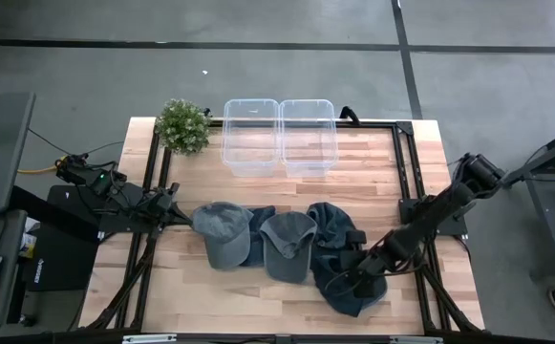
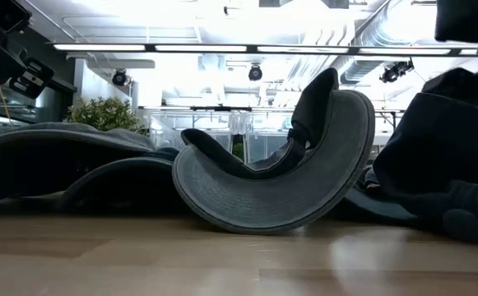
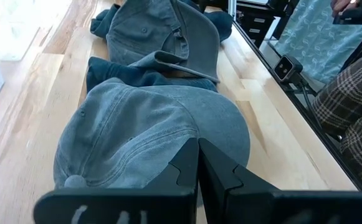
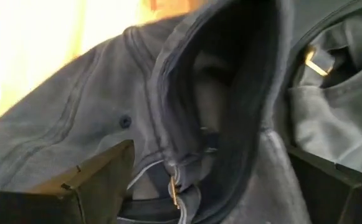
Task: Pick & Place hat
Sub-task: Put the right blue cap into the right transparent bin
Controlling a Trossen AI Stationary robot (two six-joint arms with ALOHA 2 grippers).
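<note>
Several hats lie in a row on the wooden table: a grey cap on the left, a grey cap in the middle and a dark blue hat on the right. My left gripper is shut and sits level at the table's left, just beside the left cap's crown. My right gripper is open and low over the dark blue hat. In the right wrist view its fingers stand on either side of a raised fold of that hat. The low view shows an upturned curved brim. My right gripper comes at the dark blue hat slanting down from the table's right, with its open fingers on either side of the raised edge near the strap. I cannot tell whether they touch the cloth. The hat lies on the table.
Two clear plastic bins stand side by side at the table's far edge, with a small green plant to their left. Another dark blue hat lies between the two grey caps. Bare wood stretches along the near edge.
</note>
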